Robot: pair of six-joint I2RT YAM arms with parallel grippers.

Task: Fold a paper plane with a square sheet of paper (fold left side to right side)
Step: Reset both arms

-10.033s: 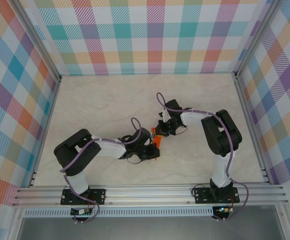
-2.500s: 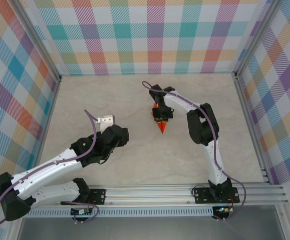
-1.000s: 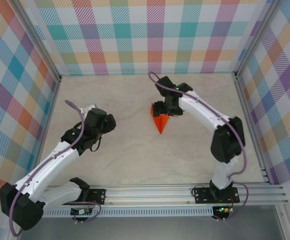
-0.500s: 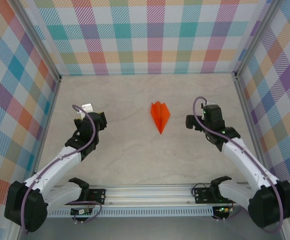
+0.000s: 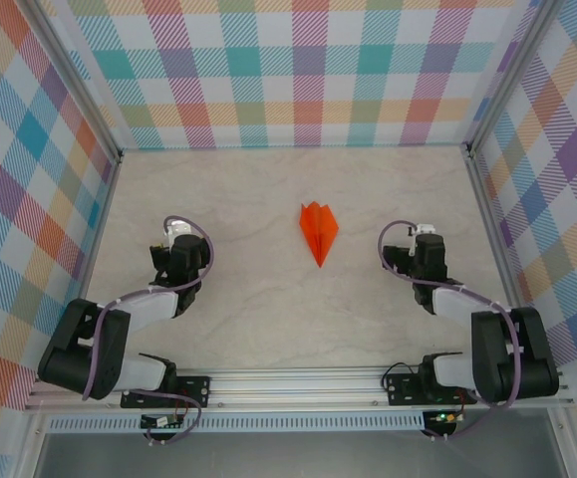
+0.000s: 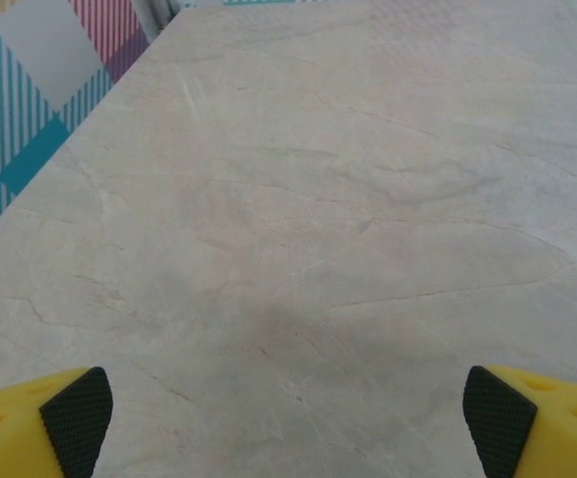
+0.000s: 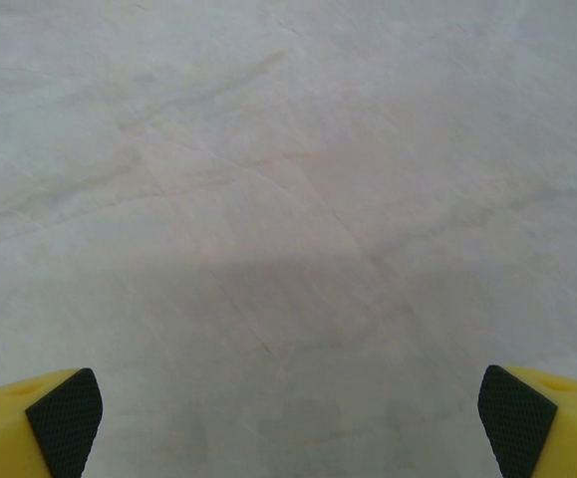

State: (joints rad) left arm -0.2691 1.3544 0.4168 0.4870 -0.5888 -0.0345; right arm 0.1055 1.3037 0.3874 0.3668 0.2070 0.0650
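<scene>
Seen from above: paper plane [image 5: 319, 231] lying flat near the middle of the pale marbled counter [image 5: 238, 189], a narrow bright orange dart with a centre crease and layered flaps, nose aimed at the near edge, blunt tail toward the plaid back wall [image 5: 298, 70]. Touched by nothing. At the left claw [image 6: 286, 423]: spread wide, black pads [image 6: 77, 418] at the far corners of the wrist view, bare counter between, nothing pinched. At the right claw [image 7: 288, 418]: likewise spread wide and empty, pads [image 7: 515, 423] set far apart over plain counter. Both arms tucked low toward the near rail [image 5: 298, 383], one to each side, each well apart from the plane. Judged from the shape: folding done, sheet already turned into the dart, no flap standing loose as far as can be told from this height; sharpness of the creases impossible to judge. Step in hand, by that reading: the close of the task, claws off the paper. Next move, if any: little more than keeping clear and settling to rest; in case of a sprung flap, a press along the centre crease with one claw pressed together, the other steadying the tail, all with a light touch, given thin paper apt to slide and crumple on a smooth counter.
</scene>
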